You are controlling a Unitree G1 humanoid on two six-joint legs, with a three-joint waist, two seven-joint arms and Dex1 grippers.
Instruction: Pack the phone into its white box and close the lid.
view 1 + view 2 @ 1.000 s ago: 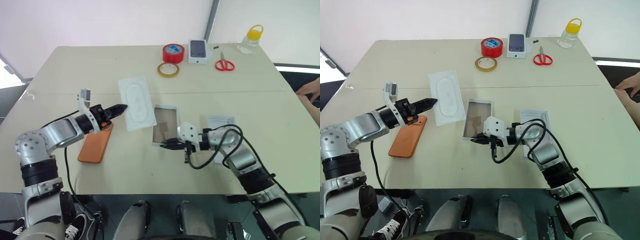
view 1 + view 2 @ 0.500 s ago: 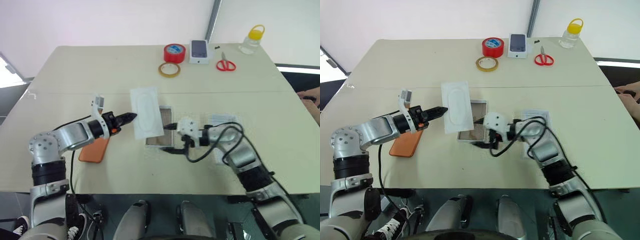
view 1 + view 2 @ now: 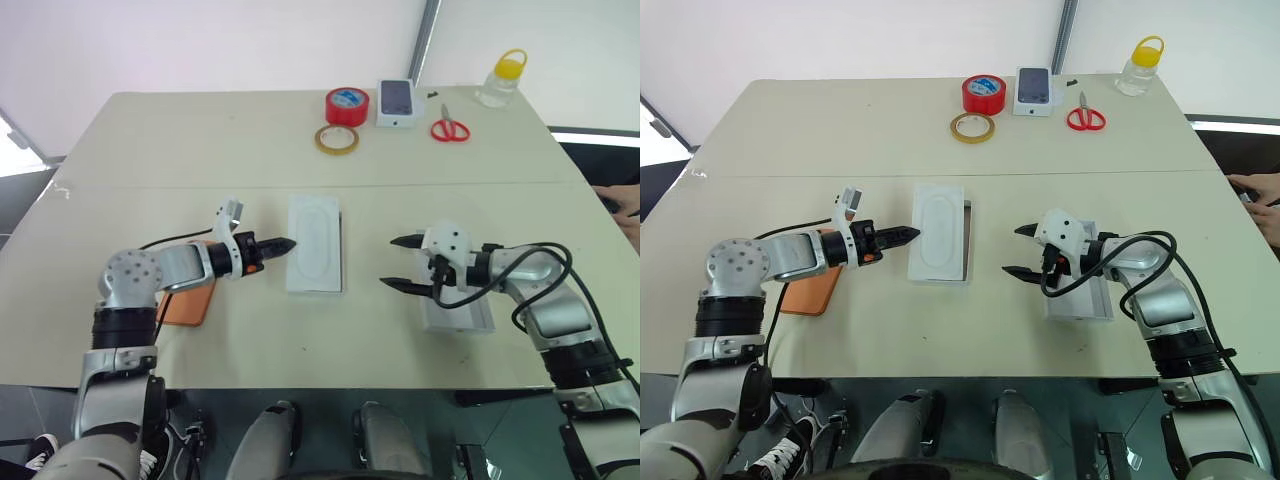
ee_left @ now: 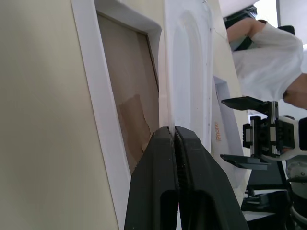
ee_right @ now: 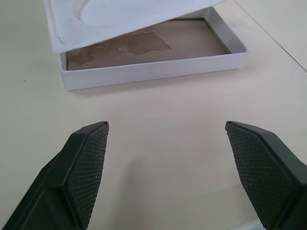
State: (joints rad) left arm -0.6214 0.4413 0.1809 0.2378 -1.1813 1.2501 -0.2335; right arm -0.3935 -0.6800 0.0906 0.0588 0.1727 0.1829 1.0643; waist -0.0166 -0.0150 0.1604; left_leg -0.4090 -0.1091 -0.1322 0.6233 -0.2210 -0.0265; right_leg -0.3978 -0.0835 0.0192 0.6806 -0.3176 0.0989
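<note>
Over the white box [image 3: 962, 240] my left gripper [image 3: 912, 234] pinches the embossed insert [image 3: 938, 232]; right gripper [image 3: 1018, 250] spread — phone [image 3: 808, 289] left of it unpacked, lid [image 3: 1078, 298] off.

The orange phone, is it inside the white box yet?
No. The orange phone lies on the table beside the left arm; the white box holds none.

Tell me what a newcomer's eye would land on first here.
Mid-table, the left end effector is shut on the edge of a white embossed insert that lies tilted over the white box, whose brownish floor shows beneath it. Opposite it, the right end effector hangs wide open and empty, its fingers just left of the lid. The orange phone lies unpacked under the left arm.
</note>
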